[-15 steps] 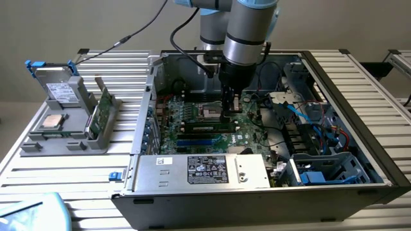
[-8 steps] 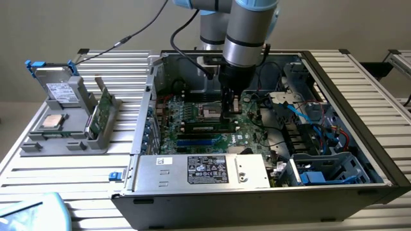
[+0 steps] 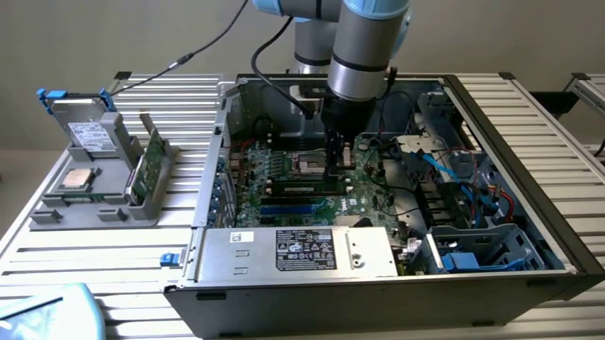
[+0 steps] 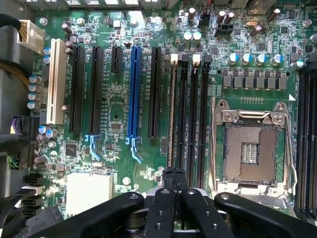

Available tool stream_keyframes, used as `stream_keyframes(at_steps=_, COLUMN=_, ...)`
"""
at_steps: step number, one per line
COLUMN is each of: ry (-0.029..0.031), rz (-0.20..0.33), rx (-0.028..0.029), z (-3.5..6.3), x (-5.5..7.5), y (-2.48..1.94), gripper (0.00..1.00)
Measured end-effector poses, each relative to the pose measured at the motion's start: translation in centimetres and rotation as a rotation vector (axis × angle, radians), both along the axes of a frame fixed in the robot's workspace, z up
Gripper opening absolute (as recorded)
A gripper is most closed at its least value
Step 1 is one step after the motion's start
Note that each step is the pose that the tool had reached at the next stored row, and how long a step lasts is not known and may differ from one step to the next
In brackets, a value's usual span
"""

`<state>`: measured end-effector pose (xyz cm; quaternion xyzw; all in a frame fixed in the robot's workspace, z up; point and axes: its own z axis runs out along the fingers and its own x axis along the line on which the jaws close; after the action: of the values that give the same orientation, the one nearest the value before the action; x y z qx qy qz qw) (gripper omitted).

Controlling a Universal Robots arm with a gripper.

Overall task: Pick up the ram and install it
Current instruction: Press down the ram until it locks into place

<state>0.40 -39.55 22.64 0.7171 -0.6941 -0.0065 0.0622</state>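
Hovering low inside the open grey computer case [image 3: 529, 212], my black two-fingered gripper [image 3: 333, 168] stands with its jaws pressed shut and empty above the green motherboard [image 4: 119, 99]. I see the ram [image 3: 304, 188], a long dark-green stick with black chips, seated in a slot just beside the fingertips and next to the silver processor socket [image 4: 250, 148].

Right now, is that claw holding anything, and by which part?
Nothing, it seems: the gripper is shut with nothing between its fingers, poised over one end of the ram, which is already seated in the motherboard.
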Motion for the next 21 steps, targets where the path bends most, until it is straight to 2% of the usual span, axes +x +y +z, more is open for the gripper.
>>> stream_keyframes(at_steps=7, ry=-0.0002, rz=0.0, rx=0.0001, z=-0.19, x=-0.1, y=0.0, gripper=0.11)
stream_keyframes(at_steps=21, ry=-0.0002, rz=0.0, rx=0.0008, z=-0.11, x=-2.8, y=-0.02, gripper=0.11)
